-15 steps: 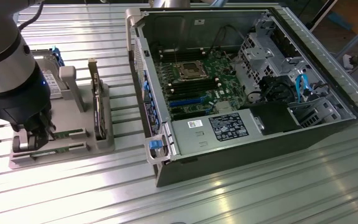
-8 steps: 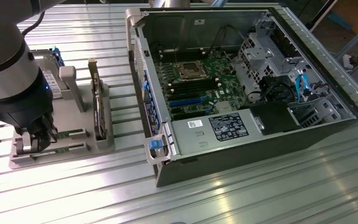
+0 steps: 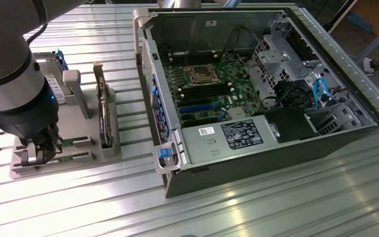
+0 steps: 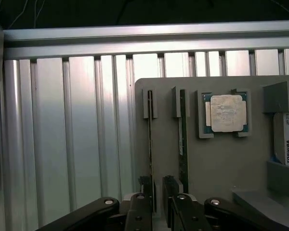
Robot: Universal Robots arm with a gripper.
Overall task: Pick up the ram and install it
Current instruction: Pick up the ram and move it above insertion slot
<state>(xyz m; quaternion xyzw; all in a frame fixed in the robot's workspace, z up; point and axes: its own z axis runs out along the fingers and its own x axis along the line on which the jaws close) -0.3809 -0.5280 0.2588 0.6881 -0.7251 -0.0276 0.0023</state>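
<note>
The ram is standing on edge in a slot of the grey holder, at the exterior view's left. The gripper is straddling its near end, fingers spread, with a gap showing beside the stick. A second stick and a CPU are sitting alongside. The open computer case is lying to the right.

The arm is a thick round tube, dark grey to black, with a paler grey band across it. A black cable curls off at one o'clock. The claw is black, built of jointed bars with shiny silver screws.
</note>
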